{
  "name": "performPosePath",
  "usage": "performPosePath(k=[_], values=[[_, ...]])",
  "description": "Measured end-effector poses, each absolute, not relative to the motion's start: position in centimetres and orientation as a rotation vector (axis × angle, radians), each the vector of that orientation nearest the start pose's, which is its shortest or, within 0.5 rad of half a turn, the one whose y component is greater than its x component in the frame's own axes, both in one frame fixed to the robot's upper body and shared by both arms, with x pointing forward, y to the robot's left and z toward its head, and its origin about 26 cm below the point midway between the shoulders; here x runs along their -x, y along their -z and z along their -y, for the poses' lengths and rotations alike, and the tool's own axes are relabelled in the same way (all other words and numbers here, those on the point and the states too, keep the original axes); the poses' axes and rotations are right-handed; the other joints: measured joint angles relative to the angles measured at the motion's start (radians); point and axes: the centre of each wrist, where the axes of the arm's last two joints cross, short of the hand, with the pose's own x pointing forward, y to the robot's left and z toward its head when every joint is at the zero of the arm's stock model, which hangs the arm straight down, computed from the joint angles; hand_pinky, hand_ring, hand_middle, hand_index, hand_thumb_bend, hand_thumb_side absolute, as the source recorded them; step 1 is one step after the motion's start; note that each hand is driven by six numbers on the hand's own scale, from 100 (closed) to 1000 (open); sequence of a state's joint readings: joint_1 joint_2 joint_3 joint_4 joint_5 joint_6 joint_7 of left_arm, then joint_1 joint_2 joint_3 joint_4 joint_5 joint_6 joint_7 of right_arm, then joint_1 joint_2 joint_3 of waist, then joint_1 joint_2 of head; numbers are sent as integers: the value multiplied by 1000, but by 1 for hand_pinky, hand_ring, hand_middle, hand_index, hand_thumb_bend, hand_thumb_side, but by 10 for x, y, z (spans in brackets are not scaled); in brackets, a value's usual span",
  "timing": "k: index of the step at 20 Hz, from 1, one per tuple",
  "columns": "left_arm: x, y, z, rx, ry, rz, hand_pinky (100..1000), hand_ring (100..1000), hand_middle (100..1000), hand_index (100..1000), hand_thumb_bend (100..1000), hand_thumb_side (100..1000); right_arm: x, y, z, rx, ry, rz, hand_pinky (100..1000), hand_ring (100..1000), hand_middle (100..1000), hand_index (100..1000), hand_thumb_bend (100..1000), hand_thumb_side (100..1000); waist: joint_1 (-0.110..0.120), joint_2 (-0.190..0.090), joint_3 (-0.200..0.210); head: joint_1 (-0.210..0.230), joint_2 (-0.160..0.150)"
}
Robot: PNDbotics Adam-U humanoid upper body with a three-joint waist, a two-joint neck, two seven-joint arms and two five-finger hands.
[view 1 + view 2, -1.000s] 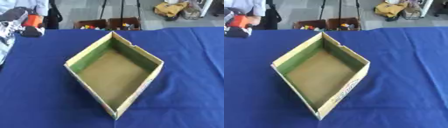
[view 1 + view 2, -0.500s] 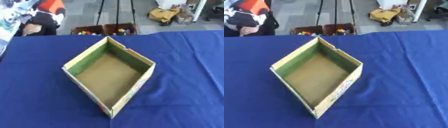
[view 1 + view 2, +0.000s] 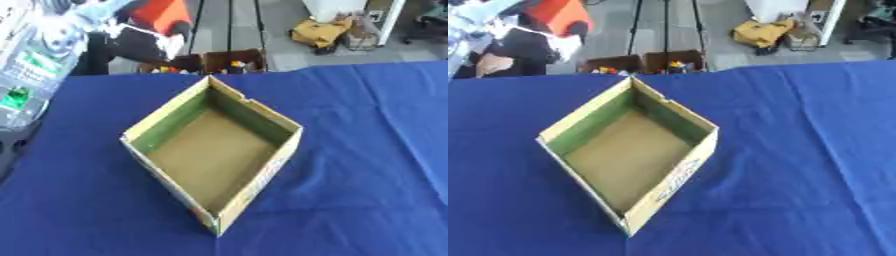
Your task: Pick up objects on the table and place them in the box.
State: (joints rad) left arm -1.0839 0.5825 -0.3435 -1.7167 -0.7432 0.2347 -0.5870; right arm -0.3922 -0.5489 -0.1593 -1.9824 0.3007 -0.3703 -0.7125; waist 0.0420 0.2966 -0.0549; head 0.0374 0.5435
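Box (image 3: 213, 150) sits open-topped near the middle of the blue-clothed worktop (image 3: 367, 165), turned corner-on like a diamond; green inner walls, brown floor, nothing inside.

Left hand (image 3: 144, 37) raised at the upper left, blurred, beyond the worktop's far edge; it carries an orange object (image 3: 160, 14). Whether the fingers curl round it, cannot tell. Left eye view shows a pale, green-marked arm section (image 3: 39, 60) running down the left edge; right eye view shows only a sliver of it at the corner.

Right hand in neither view.

Right eye view shows print on the box's outer wall
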Motion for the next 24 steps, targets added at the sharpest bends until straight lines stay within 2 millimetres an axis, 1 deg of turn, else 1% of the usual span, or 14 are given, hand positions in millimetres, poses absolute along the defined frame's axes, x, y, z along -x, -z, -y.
performPosePath(k=[1, 5, 11, 17, 22, 24], values=[[-344, -374, -159, -1073, 1563, 1839, 311, 515, 824, 881, 100, 386, -299, -266, 319, -984, -179, -3055, 786, 737, 704, 792, 100, 697, 0, 0, 0, -1, 0], [-340, -365, -144, -1017, 1643, 1834, 312, 520, 823, 881, 100, 391, -299, -267, 319, -974, -178, -3057, 786, 736, 704, 791, 100, 698, 0, 0, -6, -3, 0], [-343, -344, -123, -977, 1795, 1761, 312, 528, 821, 879, 100, 388, -299, -267, 319, -965, -185, -3062, 788, 736, 704, 791, 100, 696, 6, 0, -12, -4, -1], [-351, -319, -112, -964, 1862, 1708, 312, 529, 819, 876, 100, 384, -299, -266, 318, -961, -195, -3066, 790, 735, 704, 790, 100, 695, 6, 1, -13, -4, -10], [-359, -305, -108, -977, 1886, 1681, 309, 529, 817, 873, 100, 382, -299, -266, 318, -962, -198, -3067, 790, 734, 704, 790, 100, 693, 6, 1, -16, -4, -13], [-362, -298, -107, -976, 1897, 1668, 308, 514, 815, 870, 100, 381, -299, -265, 318, -961, -199, -3067, 790, 734, 704, 790, 100, 693, 6, 1, -17, -4, -16]])
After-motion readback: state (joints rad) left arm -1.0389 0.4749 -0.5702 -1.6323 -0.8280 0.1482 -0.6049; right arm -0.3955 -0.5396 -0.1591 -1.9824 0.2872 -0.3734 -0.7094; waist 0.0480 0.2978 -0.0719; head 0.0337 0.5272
